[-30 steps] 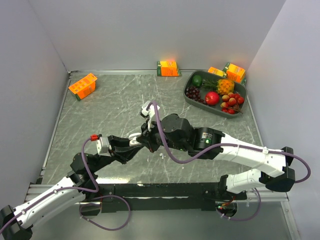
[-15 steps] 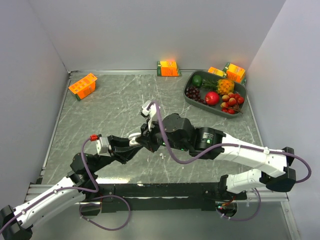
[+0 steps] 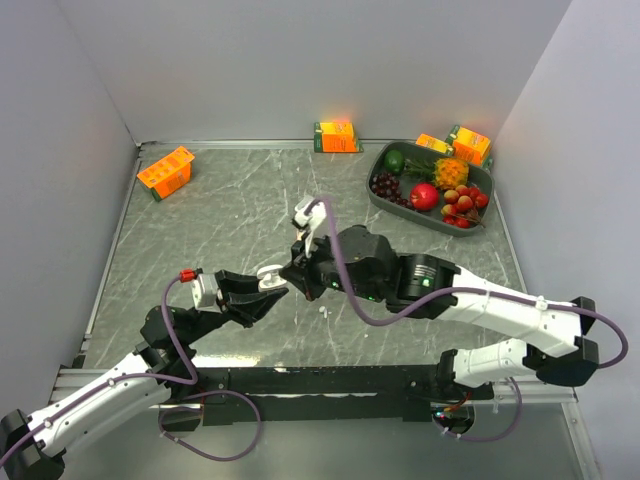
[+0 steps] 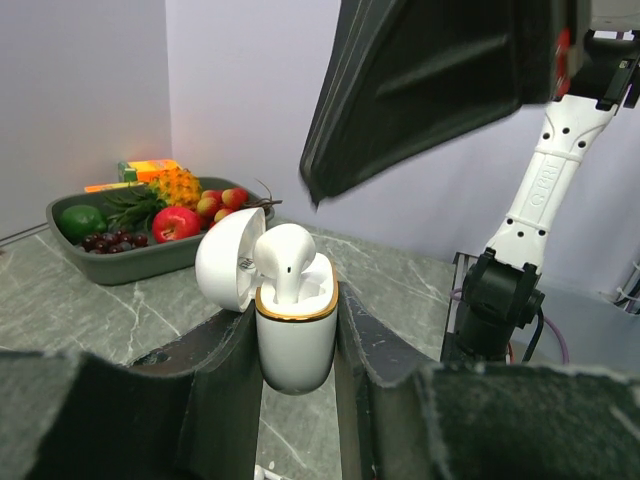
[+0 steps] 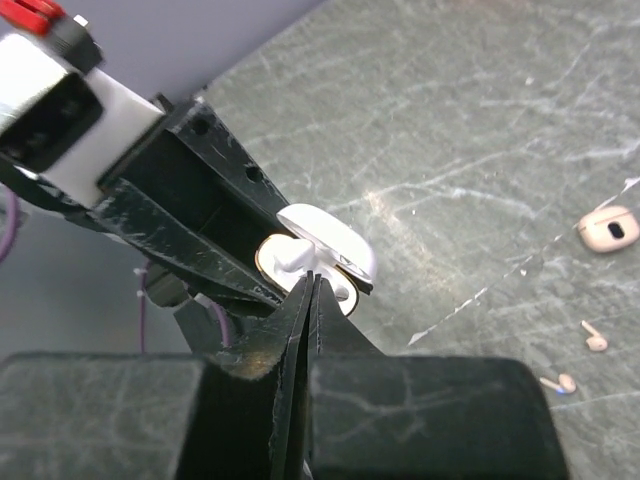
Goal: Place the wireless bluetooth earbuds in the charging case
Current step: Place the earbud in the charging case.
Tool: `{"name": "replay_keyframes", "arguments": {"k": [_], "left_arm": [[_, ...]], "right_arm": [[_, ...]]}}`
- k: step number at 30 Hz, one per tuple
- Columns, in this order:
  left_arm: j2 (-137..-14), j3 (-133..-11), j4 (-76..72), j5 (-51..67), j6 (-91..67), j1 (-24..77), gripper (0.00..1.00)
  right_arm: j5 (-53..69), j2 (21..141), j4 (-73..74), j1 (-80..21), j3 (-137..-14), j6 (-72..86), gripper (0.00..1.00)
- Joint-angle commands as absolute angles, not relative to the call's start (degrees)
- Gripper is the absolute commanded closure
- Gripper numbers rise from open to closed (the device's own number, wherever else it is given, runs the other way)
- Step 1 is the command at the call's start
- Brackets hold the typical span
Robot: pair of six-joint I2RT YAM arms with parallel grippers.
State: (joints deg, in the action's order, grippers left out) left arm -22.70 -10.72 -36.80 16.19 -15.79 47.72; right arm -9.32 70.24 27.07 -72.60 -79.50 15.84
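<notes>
Left claw [image 4: 297, 322] clamping white gold-rimmed charging case [image 4: 296, 352], lid open, white earbud [image 4: 283, 256] seated inside, right claw [image 5: 312, 286] pinched closed.

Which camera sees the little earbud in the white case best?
The left wrist camera: the earbud sits in the open white case, close up. The right wrist camera shows only its top beside the right pincer. From above, it is too small to tell.

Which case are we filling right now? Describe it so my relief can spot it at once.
On the marble table, look to the left gripper near the front centre: the white charging case is held upright in it. Unlike the pinkish-beige case lying on the tabletop, it has a gold rim, and an earbud stands in it under the open lid.
</notes>
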Motion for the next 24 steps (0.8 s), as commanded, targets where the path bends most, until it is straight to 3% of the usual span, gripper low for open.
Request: {"name": "replay_keyframes", "arguments": {"k": [1,24], "left_arm": [[-22.85,-11.69,-39.55,16.79,-16.17,47.9,0.99],[-22.24,-11.07,-39.46,17.31,-16.26,47.9,0.99]], "right_arm": [[-8.61,72.33,28.83,-72.33,-82.61,15.56,1.0],[-5.01,74.44,27.33,-72.6,-83.94,15.12,1.0]]}}
